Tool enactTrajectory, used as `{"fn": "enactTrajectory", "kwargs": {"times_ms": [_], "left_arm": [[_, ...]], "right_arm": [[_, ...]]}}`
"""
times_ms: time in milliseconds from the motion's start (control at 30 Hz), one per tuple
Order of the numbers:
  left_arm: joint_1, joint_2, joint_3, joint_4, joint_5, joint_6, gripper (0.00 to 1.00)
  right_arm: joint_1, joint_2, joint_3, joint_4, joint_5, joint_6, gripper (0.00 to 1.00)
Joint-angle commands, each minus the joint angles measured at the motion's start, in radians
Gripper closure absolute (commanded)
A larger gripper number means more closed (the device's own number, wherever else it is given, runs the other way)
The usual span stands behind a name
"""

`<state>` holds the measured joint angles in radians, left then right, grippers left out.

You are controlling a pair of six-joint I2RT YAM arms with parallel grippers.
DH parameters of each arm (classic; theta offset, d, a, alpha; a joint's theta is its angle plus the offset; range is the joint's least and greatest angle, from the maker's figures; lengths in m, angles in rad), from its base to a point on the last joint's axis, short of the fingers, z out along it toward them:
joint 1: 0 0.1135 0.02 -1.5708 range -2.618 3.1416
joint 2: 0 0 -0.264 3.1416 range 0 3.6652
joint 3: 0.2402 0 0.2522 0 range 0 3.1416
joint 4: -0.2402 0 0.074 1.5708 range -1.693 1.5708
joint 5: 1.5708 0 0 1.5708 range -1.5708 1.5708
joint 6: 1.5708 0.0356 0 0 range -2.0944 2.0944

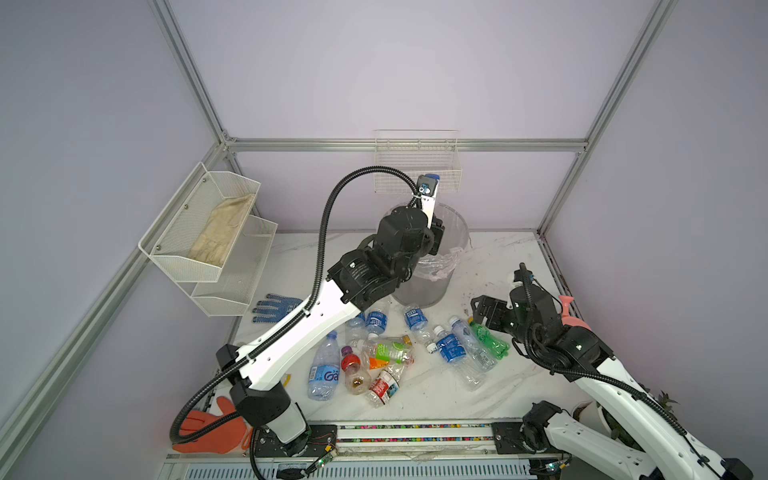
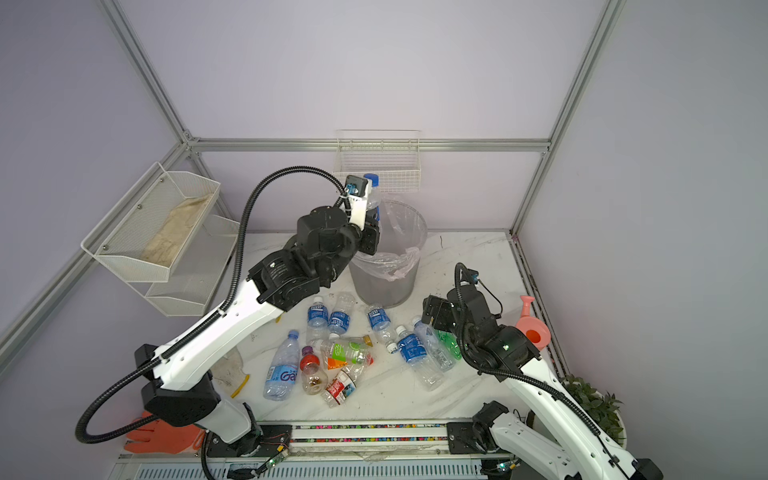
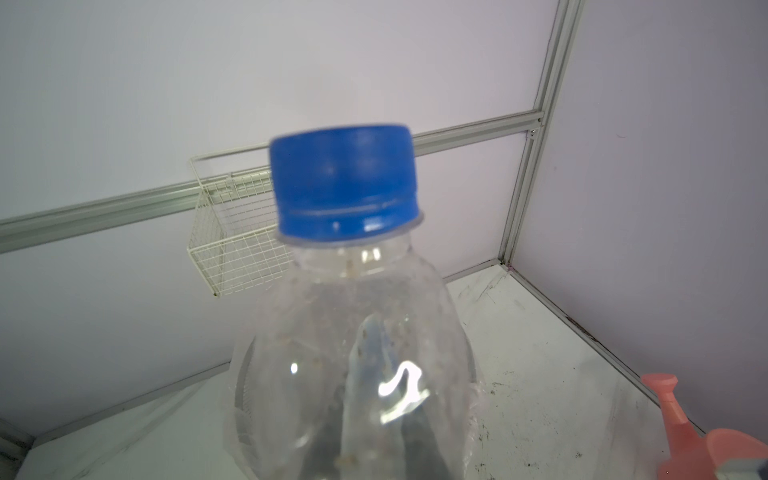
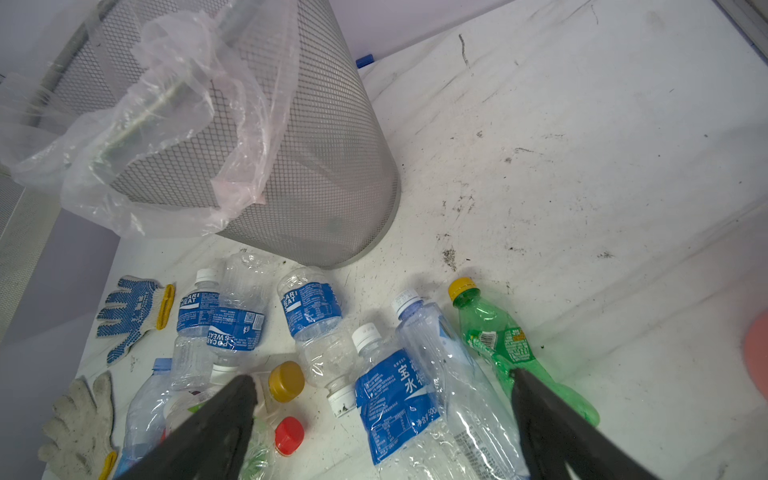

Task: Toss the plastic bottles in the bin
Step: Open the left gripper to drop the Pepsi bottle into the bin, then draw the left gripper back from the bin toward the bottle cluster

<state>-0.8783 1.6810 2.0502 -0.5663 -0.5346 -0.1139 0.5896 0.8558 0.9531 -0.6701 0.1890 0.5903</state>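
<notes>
One bottle [image 2: 373, 198] stands cap-up at the left gripper [image 2: 374, 232], directly above the bin [image 2: 409, 276] by the back edge of the table [image 2: 486, 249]. Its jaws are hidden, so I cannot tell the grip. The right gripper [image 4: 382, 377] gapes wide over loose bottles [image 2: 411, 348] mid-table.

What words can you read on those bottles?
"POCARI SWEAT", upside down: crumpled clear plastic bottle with blue label.
"ARI / EAT", cut off: white-capped clear bottle beside it.
"ARI / EAT" again: third blue-labelled clear bottle.
"宝", "水", "500": flattened clear bottle with big blue label.
"Ga": large clear bottle with pale blue cap.
Label on the green plastic bottle: too small to read.
</notes>
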Motion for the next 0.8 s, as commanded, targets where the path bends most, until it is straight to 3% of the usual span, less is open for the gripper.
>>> {"fn": "enactTrajectory", "kwargs": {"times_ms": [0, 67, 100, 167, 300, 567, 767], "left_arm": [[0.108, 0.128, 0.259, -0.217, 0.204, -0.133, 0.41], [0.112, 0.225, 0.459, -0.391, 0.203, -0.156, 0.01], [0.101, 0.244, 0.516, -0.438, 0.192, -0.160, 0.00], [0.065, 0.203, 0.478, -0.408, 0.146, -0.143, 0.00], [-0.003, 0.057, 0.263, -0.270, 0.080, -0.105, 0.00], [-0.056, -0.111, 0.056, -0.241, 0.034, -0.116, 0.00], [-0.058, -0.286, -0.184, -0.181, -0.005, -0.167, 0.00]], "right_arm": [[-0.002, -0.004, 0.048, -0.009, -0.006, 0.007, 0.03], [-0.002, -0.012, 0.062, -0.018, -0.005, 0.006, 0.03], [-0.002, -0.019, 0.065, -0.025, -0.002, 0.004, 0.03], [-0.002, -0.031, 0.062, -0.029, 0.004, 0.003, 0.03], [-0.001, -0.035, 0.044, -0.028, -0.001, 0.006, 0.03], [-0.002, -0.037, 0.027, -0.029, -0.006, 0.008, 0.03], [-0.002, -0.037, 0.006, -0.034, -0.016, 0.006, 0.03]]}}
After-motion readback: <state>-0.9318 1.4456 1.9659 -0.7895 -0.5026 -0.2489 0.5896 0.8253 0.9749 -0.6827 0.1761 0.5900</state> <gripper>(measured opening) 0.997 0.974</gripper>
